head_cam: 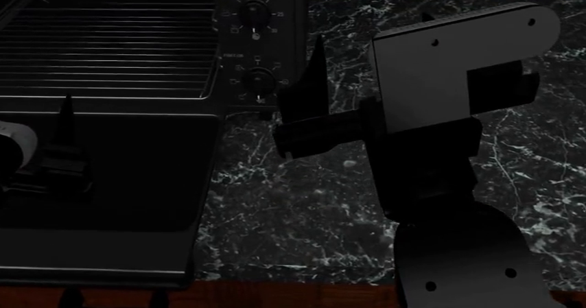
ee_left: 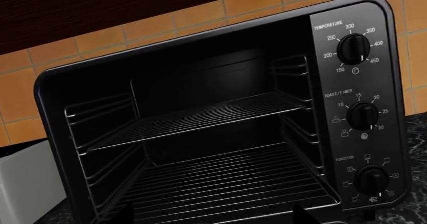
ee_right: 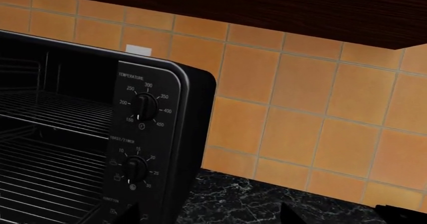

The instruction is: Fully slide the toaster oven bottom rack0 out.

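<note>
The black toaster oven point(ee_left: 357, 109) stands open, its door point(head_cam: 101, 184) folded down flat in front. Inside it a grey wire upper rack point(ee_left: 200, 115) sits above the bottom rack point(ee_left: 227, 184); the bottom rack also shows in the head view point(head_cam: 101, 54), its front rim at the oven mouth. My left gripper point(ee_left: 215, 216) is open and empty above the door, just in front of the bottom rack's front edge, one finger point(head_cam: 66, 119) showing. My right gripper point(ee_right: 212, 216) is open and empty, beside the oven's knob panel point(ee_right: 140, 149) over the counter.
The oven stands on a black marble counter point(head_cam: 302, 205) with a wooden front edge point(head_cam: 274, 298). An orange tiled wall point(ee_right: 300, 104) and a dark wooden cabinet point(ee_right: 267, 9) lie behind and above. A white object point(ee_left: 17, 176) sits beside the oven. My right arm point(head_cam: 440, 157) stands over the counter.
</note>
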{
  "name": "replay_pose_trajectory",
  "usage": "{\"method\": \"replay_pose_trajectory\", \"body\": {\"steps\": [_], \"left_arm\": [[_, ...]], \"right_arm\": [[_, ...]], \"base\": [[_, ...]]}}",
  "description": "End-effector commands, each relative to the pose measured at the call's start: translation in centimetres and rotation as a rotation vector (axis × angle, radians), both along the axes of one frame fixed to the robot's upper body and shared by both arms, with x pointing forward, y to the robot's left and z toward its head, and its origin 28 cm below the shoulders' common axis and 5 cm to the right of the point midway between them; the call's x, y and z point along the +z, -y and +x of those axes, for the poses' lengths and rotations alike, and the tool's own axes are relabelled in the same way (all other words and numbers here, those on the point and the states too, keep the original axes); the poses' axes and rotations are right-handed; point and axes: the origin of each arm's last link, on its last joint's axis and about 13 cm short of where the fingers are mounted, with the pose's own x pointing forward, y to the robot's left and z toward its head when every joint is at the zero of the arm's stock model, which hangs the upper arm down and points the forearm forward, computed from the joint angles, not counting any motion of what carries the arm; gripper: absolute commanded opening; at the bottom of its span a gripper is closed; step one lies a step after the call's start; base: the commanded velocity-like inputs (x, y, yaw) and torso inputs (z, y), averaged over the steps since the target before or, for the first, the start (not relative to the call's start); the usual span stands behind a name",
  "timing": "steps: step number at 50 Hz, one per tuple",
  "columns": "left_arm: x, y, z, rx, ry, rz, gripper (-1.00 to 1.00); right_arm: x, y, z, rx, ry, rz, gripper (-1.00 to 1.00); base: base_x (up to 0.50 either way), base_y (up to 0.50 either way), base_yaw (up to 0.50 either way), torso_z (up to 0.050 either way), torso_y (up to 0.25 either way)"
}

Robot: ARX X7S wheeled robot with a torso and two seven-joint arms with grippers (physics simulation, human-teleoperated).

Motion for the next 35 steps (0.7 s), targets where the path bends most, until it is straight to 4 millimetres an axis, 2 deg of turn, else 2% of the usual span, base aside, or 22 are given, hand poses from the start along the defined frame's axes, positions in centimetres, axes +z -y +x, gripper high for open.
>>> {"method": "replay_pose_trajectory", "body": {"steps": [1, 20, 28, 30, 35], "left_arm": [[0.1, -0.1, -0.2, 0.001, 0.004, -0.001, 1.00], [0.0, -0.2, -0.1, 0.007, 0.001, 0.002, 1.00], [-0.1, -0.2, 0.1, -0.005, -0.012, -0.005, 1.00], [-0.2, -0.1, 0.5, -0.007, -0.038, 0.015, 1.00], [1.4, -0.6, 0.1, 0.030, -0.058, 0.165, 1.00]], "right_arm": [[0.1, 0.0, -0.1, 0.000, 0.004, -0.002, 1.00], [0.1, -0.1, -0.2, 0.002, 0.005, -0.010, 1.00], [0.2, 0.1, -0.2, 0.002, 0.003, -0.005, 1.00], [0.3, 0.2, -0.1, -0.002, 0.003, -0.007, 1.00], [0.6, 0.4, -0.2, -0.004, 0.007, -0.011, 1.00]], "base": [[0.22, 0.00, 0.00, 0.000, 0.000], [0.22, 0.00, 0.00, 0.000, 0.000], [0.00, 0.00, 0.00, 0.000, 0.000], [0.00, 0.00, 0.00, 0.000, 0.000], [0.00, 0.00, 0.00, 0.000, 0.000]]}}
